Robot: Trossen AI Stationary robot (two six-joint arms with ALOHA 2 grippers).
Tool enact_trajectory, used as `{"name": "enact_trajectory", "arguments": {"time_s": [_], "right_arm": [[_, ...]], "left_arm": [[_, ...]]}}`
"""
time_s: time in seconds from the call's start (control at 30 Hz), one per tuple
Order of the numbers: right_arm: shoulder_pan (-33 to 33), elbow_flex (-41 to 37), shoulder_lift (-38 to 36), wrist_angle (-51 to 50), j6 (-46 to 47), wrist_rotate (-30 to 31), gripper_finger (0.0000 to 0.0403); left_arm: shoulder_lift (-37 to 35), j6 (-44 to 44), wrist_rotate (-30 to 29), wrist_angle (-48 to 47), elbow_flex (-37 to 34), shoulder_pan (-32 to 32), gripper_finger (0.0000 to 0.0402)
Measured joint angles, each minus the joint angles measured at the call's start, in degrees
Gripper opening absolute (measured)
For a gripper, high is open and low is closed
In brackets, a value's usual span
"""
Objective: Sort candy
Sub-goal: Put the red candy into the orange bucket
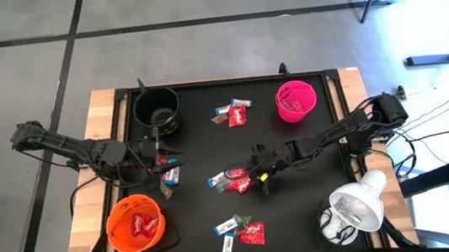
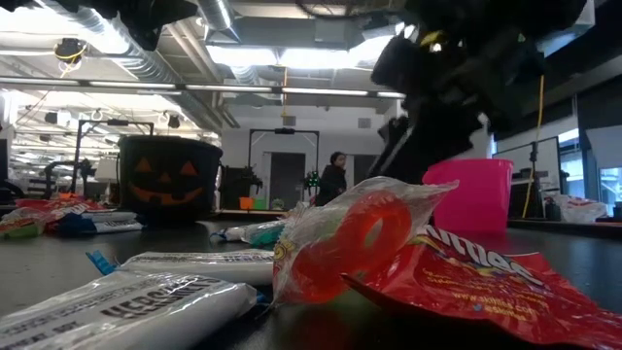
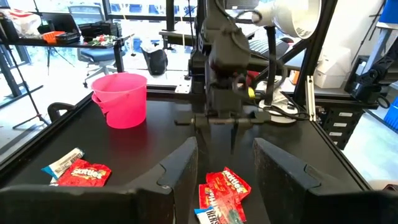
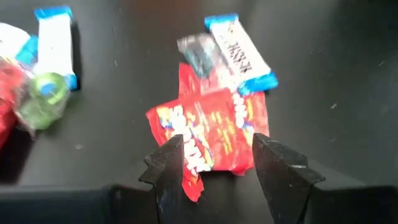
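Wrapped candy lies in loose clusters on the black table. My right gripper (image 1: 260, 177) is open in mid-table. In the right wrist view its fingers (image 4: 168, 168) stand either side of the near end of a red wrapper (image 4: 211, 134), with a blue-and-white bar (image 4: 239, 53) just beyond. My left gripper (image 1: 164, 168) is open at the table's left. Between and below its fingers (image 3: 186, 180) lie a red wrapper (image 3: 227, 183) and a blue-and-white one (image 3: 217, 214), flat on the table. My right gripper: one finger overlaps the red wrapper's near corner (image 4: 191, 182) in the wrist view, but I cannot tell whether it touches it. The wrapper lies flat on the table.
An orange bowl (image 1: 137, 225) with red sweets stands near left, a black pumpkin-face bowl (image 1: 157, 110) far left, a pink bowl (image 1: 295, 101) far right. More candy lies at the far middle (image 1: 236, 112) and near middle (image 1: 241, 230). A white lamp (image 1: 353, 209) stands at the near right.
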Motion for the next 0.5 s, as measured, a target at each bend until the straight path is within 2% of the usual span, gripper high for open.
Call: {"name": "enact_trajectory", "arguments": {"time_s": [0.4,0.5], "right_arm": [[-0.1,0.2,6.4,2.0,1.2,0.5,0.0187],[-0.1,0.2,6.5,2.0,1.4,2.4,0.0169]], "left_arm": [[0.0,0.0,0.0,0.0,0.0,0.0,0.0145],[0.0,0.0,0.0,0.0,0.0,0.0,0.0145]]}}
